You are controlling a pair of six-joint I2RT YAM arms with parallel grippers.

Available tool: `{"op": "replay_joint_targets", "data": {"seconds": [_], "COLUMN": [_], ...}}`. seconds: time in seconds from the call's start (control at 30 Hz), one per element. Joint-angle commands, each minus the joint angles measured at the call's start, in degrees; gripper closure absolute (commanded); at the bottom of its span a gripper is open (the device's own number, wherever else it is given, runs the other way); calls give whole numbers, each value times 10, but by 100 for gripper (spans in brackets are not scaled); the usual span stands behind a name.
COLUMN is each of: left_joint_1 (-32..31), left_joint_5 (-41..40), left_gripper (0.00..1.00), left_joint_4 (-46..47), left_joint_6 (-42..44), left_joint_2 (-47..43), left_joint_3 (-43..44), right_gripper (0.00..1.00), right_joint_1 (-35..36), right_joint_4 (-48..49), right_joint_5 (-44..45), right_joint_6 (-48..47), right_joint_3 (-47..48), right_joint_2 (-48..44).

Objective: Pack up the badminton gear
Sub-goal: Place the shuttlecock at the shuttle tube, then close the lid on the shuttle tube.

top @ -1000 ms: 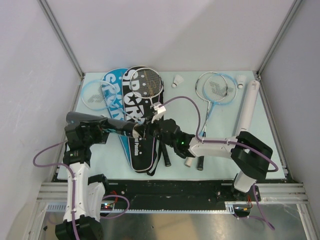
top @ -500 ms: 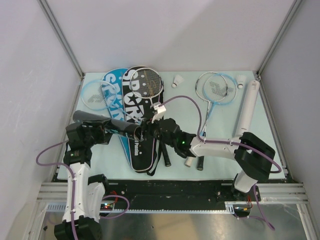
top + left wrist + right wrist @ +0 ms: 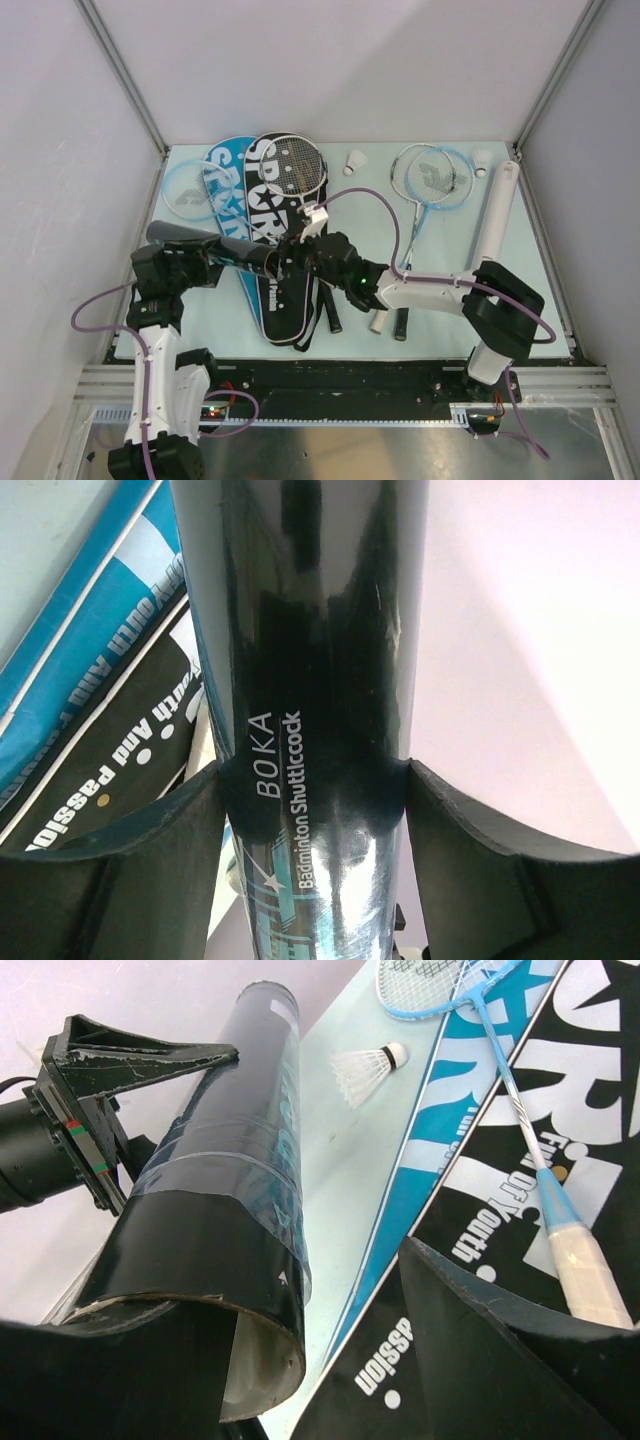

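While the left gripper [image 3: 312, 780] clamps its two matte black fingers tight on either side of the glossy black tube [image 3: 235, 1150], that cylinder hangs nearly level above the pale counter [image 3: 440, 250] at about 9 o'clock, its open mouth aimed at the middle. You can read "BOKA Badminton Shuttlecock" in white on its shiny curved wall. And there's the right gripper [image 3: 293, 250], right at that mouth, jaws spread wide and closed on nothing, the tube's round rim sitting between its wedge-shaped fingers. Underneath, the flat teardrop black cover [image 3: 275, 290] with big white "SPORT" lettering lies from the centre toward 6 o'clock, overlapping the blue cover [image 3: 222, 185] at 10 o'clock. A feather shuttlecock [image 3: 355, 160], white skirt and rounded cork, rests at 12 o'clock. Just right of it lies a thin-framed racket [image 3: 430, 175] with an oval strung head. A second shuttlecock [image 3: 484, 160] sits at 1 o'clock beside the top end of the long, smooth white tube [image 3: 497, 215] lying along the 3 o'clock edge.
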Motion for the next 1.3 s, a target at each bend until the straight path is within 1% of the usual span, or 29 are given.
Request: {"op": "replay_joint_targets", "data": {"seconds": [0.0,0.17,0.3,0.4,0.43,0.67,0.73,0.87,0.97,1.1,1.17,1.27], "left_joint_1": [-24,-29,-29,-29,-30,-29,-29,-30,-30,-30,-29,-29], "left_joint_5": [45,47,37,19,15,-25,-39,-56,-67,-84,-93,-100], "left_gripper": [72,72,73,73,73,74,74,74,74,74,74,75], "left_joint_4": [25,24,24,24,24,24,24,24,24,24,24,25], "left_joint_6": [2,-1,4,10,11,29,35,44,57,74,87,105], "left_joint_2": [-16,-20,-22,-20,-18,-14,-15,-11,-8,-12,-15,-16], "left_joint_3": [30,34,32,27,25,19,17,13,13,11,11,10], "right_gripper": [31,29,22,13,12,11,12,13,18,26,31,40], "right_joint_1": [12,19,19,19,18,-2,-5,-12,-27,-69,-99,-140], "right_joint_4": [41,51,29,-3,-13,-63,-78,-101,-106,-162,-204,-266], "right_joint_5": [10,22,25,19,14,-43,-76,-131,-140,-104,-90,-42], "right_joint_6": [0,-2,-9,-22,-26,-29,-36,-37,-18,0,9,17], "right_joint_3": [54,62,62,54,48,-11,-15,-19,-39,-54,-56,-58], "right_joint_2": [35,49,37,8,-4,-107,-127,-159,-187,-207,-203,-193]}}
